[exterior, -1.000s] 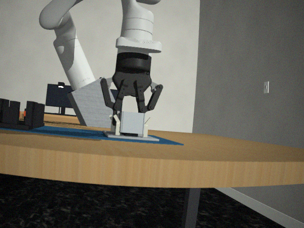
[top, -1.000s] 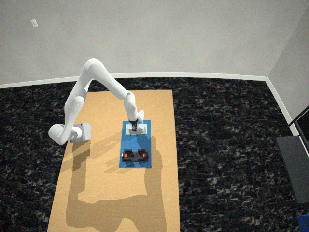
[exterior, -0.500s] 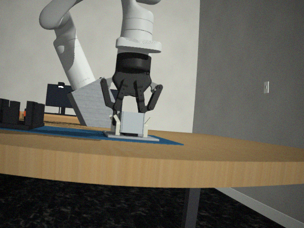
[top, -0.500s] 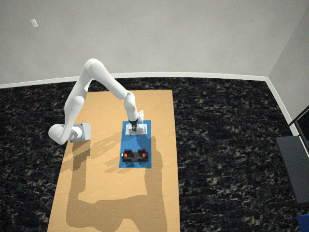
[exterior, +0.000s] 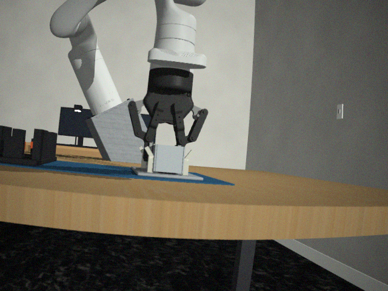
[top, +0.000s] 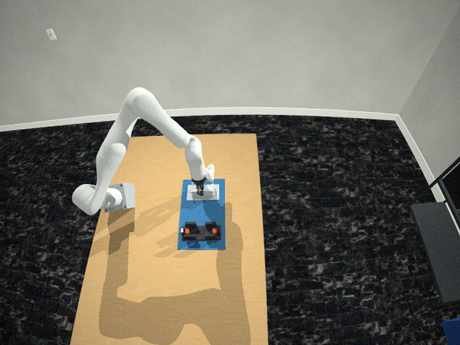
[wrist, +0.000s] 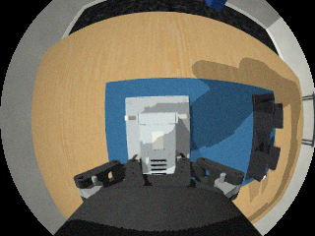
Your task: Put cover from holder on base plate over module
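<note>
Top view: one white jointed arm (top: 159,115) over a pale wooden desk (top: 167,290) (exterior: 194,194) (wrist: 74,74). One blue rectangular mat (top: 202,211) (exterior: 94,169) (wrist: 115,123), well in from the desk's right edge. On it, one flat light-grey base plate (top: 190,196) (exterior: 196,177) (wrist: 133,104) near one end, one black blocky holder (top: 202,233) (exterior: 45,147) (wrist: 261,133) near the other; blue mat between. Two orange patches at the holder.

Exterior view: one pale grey box-shaped cover (exterior: 169,159) (wrist: 157,133) upright at the base plate, between cream uprights, two plainly seen. Black two-fingered gripper (exterior: 164,147) (wrist: 158,156) above, partly closed, fingers holding the cover at opposite sides. No dark gap under the cover's lower edge.

Wrist view: cover between the two fingers, reaching out beyond them over the base plate; three dark slots at its near end. Mat shows around the plate's far edge and both sides.
</note>
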`<act>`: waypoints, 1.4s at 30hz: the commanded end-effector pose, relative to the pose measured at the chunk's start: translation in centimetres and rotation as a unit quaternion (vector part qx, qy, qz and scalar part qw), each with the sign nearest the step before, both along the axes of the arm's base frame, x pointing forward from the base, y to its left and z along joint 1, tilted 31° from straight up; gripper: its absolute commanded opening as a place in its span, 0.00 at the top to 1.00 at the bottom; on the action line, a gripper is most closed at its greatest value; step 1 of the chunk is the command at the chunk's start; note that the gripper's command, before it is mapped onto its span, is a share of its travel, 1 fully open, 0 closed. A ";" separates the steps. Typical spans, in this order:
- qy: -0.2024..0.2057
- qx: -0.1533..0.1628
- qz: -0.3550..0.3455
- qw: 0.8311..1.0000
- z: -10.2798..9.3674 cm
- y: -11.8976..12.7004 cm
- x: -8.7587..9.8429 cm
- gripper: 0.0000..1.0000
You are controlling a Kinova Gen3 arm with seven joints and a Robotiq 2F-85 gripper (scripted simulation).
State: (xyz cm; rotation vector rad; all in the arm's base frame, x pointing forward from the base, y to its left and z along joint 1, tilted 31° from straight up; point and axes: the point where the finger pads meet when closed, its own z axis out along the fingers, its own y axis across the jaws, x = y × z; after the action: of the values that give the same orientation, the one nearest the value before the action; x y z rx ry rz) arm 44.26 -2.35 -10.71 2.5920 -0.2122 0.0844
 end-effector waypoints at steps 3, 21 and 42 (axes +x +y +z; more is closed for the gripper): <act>-0.001 0.000 0.000 1.000 0.0 0.0 0.1 1.00; -0.001 0.000 0.000 1.000 0.0 0.0 0.1 0.00; -0.001 0.000 0.000 1.000 0.0 0.0 0.1 0.00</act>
State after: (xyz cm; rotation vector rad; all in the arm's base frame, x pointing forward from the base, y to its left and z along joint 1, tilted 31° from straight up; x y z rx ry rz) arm 44.32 -2.40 -10.77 2.5919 -0.2122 0.0842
